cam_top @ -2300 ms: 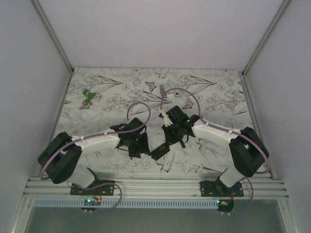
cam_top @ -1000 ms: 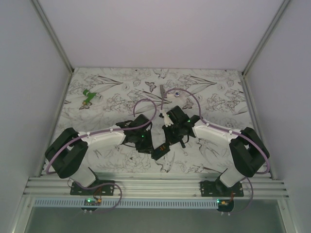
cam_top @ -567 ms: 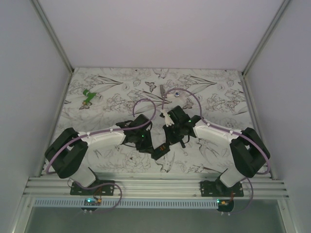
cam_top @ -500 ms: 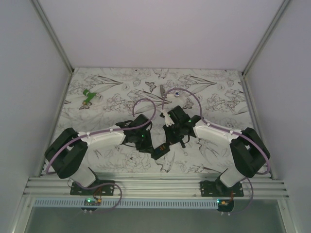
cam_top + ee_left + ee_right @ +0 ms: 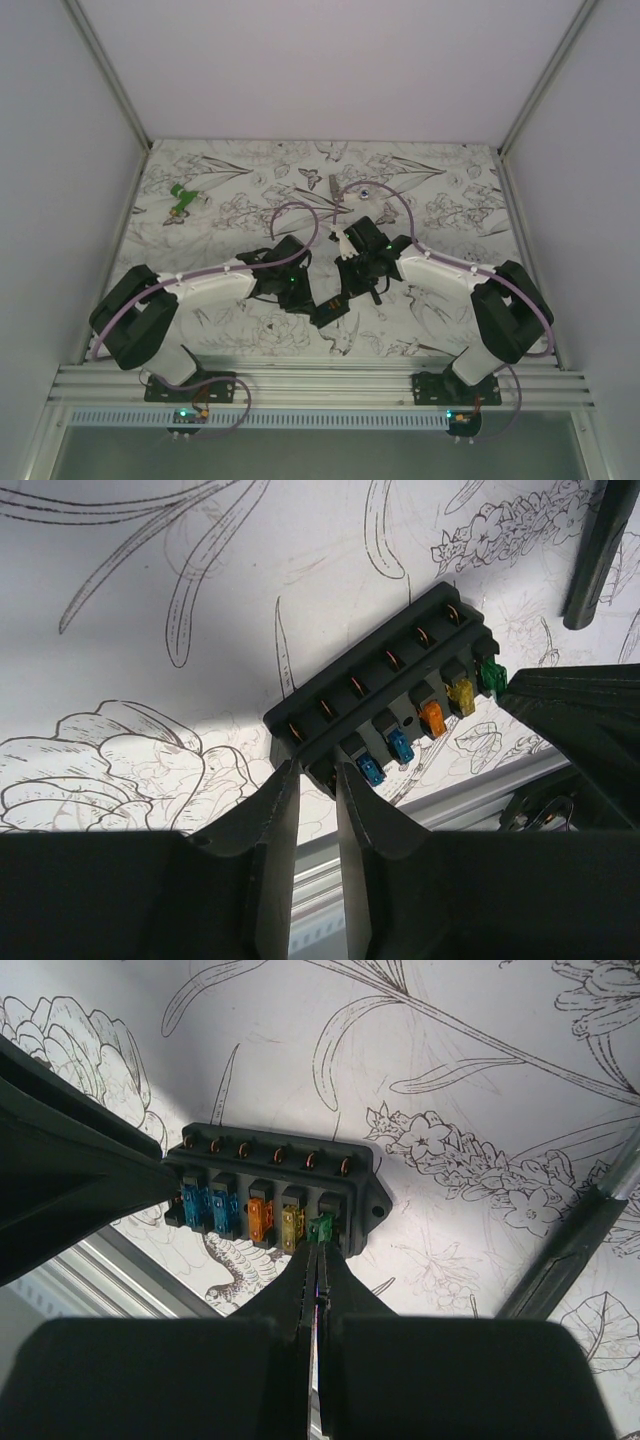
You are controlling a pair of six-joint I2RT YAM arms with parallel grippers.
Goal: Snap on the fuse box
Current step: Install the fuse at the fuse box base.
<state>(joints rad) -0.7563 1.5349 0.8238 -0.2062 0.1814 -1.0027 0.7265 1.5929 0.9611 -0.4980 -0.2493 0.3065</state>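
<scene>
The fuse box (image 5: pixel 332 308) lies flat on the patterned table (image 5: pixel 230 180), in the middle and towards the near edge, between the two arms. Its face is uncovered: a row of fuses sits in it, two blue, one orange, one yellow and, at the right end, a green fuse (image 5: pixel 320 1227). No lid shows over them in any view.

The left gripper (image 5: pixel 312 775) is down at the left end of the box, with only a narrow slit between its jaws. The tips reach the end of the box, but I cannot tell whether they pinch it or only stand against it. The right gripper (image 5: pixel 316 1250) comes in from the far side with its jaws pressed together, and its joined tip meets the green fuse.

As I judge it, the task is under way but unfinished: the box is in place and both arms are on it, one steadying it and the other bearing on the last fuse. Whether that fuse is fully seated cannot be read here, and any final press or closing of the box remains to be done
</scene>
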